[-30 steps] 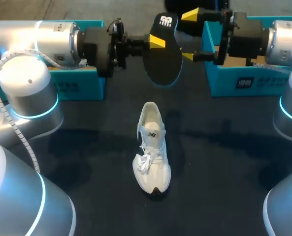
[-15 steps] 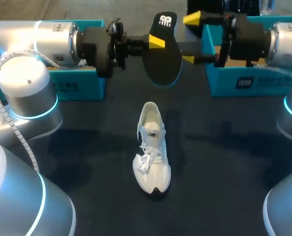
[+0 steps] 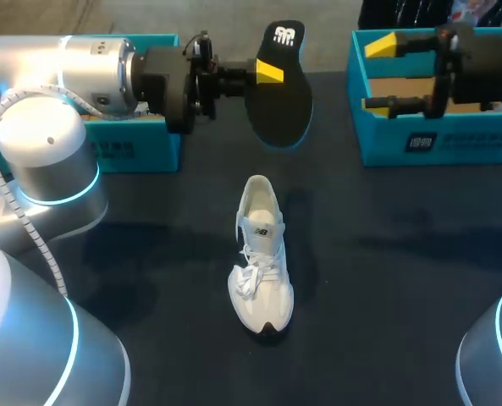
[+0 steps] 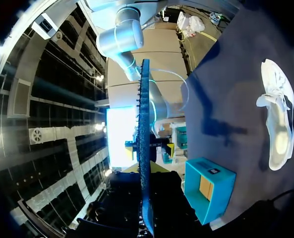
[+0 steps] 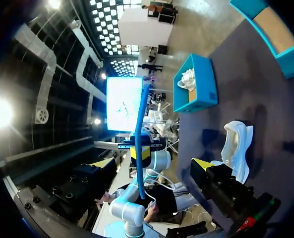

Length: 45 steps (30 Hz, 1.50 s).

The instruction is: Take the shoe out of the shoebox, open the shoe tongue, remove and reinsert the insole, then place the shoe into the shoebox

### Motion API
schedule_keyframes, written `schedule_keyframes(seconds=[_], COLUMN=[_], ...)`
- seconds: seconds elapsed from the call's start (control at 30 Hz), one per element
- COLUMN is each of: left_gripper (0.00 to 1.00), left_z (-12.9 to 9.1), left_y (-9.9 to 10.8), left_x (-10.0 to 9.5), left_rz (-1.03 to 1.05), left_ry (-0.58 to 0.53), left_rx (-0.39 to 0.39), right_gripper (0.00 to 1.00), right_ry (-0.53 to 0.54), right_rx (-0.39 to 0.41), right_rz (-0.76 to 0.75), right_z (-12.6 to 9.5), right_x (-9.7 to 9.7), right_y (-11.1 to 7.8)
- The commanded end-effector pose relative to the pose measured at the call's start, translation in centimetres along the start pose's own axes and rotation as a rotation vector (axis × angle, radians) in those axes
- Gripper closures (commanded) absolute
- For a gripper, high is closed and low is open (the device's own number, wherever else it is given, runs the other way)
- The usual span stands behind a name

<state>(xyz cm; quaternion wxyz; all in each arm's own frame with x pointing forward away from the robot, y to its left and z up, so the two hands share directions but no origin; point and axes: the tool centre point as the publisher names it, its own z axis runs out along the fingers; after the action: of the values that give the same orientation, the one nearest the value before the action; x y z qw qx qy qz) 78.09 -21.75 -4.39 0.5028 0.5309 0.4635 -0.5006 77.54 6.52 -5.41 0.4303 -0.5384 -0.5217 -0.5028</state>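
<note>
Left arm (image 3: 60, 68) is coming in level from the side. The left jaws are clamping the black insole (image 3: 281, 89), with one yellow tip pressing on its face. The insole is hanging in the air over the far part of the dark surface (image 3: 386, 254), broad face turned to the head camera. It is hanging between the two teal boxes and touching neither. In the left wrist view the insole (image 4: 145, 148) is showing edge-on, running straight out from between the jaws.

White shoe (image 3: 262, 254) is sitting sole-down in the middle of the surface, toe toward the robot, heel toward the insole, laces loose. It is lying well apart from both boxes.

Left shoebox (image 3: 136, 144) is sitting at the far left, partly hidden by the left arm. In the right wrist view the left shoebox (image 5: 199, 82) is holding something white, cannot tell what. Right shoebox (image 3: 428, 144) is sitting at the far right, brown inside.

Right arm (image 3: 488, 59) is hanging over the right shoebox's open top, right jaws spread wide and holding nothing, pointing toward the insole. In the right wrist view the insole (image 5: 141, 144) is standing edge-on ahead of the spread jaws, with the shoe (image 5: 236, 146) lying beside it on the surface.
</note>
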Motion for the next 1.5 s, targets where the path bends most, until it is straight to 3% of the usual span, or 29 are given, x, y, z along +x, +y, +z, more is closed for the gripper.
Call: schedule_keyframes(seconds=[0.03,0.23,0.4,0.57,0.73,0.8,0.97,1.0,1.5], left_gripper=[1.00,1.00,1.00,1.00,1.00,1.00,1.00,1.00,1.00], left_z=[0.0,0.0,0.3,0.2,-0.2,-0.3,-0.5,-0.5,-0.5], left_y=[-0.1,-0.1,-0.6,-0.7,-1.1,-1.4,-1.8,-1.5,-1.5], left_x=[0.0,0.0,-1.0,-1.9,-1.5,-1.6,-1.7,-1.5,-1.5], left_rz=[0.001,0.001,-0.229,-0.531,-0.982,-1.183,-1.494,-1.460,-1.460], left_ry=[0.001,0.001,-0.033,-0.031,0.030,-0.017,-0.046,-0.056,-0.056], left_rx=[-0.002,-0.002,0.041,0.046,-0.018,-0.020,0.069,0.040,0.040], right_gripper=[0.00,0.00,0.00,0.00,0.00,0.00,0.00,0.00,0.00], right_ry=[-0.016,-0.015,-0.015,-0.015,-0.015,-0.015,-0.015,-0.015,-0.015], right_rx=[0.000,-0.007,-0.007,-0.007,-0.007,-0.007,-0.007,-0.007,-0.007], right_rz=[-0.011,-0.020,-0.020,-0.020,-0.020,-0.020,-0.020,-0.020,-0.020], right_z=[-1.7,-1.8,-1.8,-1.8,-1.8,-1.8,-1.8,-1.8,-1.8], right_x=[0.4,0.6,0.6,0.6,0.6,0.6,0.6,0.6,0.6], right_y=[-0.6,-0.5,-0.5,-0.5,-0.5,-0.5,-0.5,-0.5,-0.5])
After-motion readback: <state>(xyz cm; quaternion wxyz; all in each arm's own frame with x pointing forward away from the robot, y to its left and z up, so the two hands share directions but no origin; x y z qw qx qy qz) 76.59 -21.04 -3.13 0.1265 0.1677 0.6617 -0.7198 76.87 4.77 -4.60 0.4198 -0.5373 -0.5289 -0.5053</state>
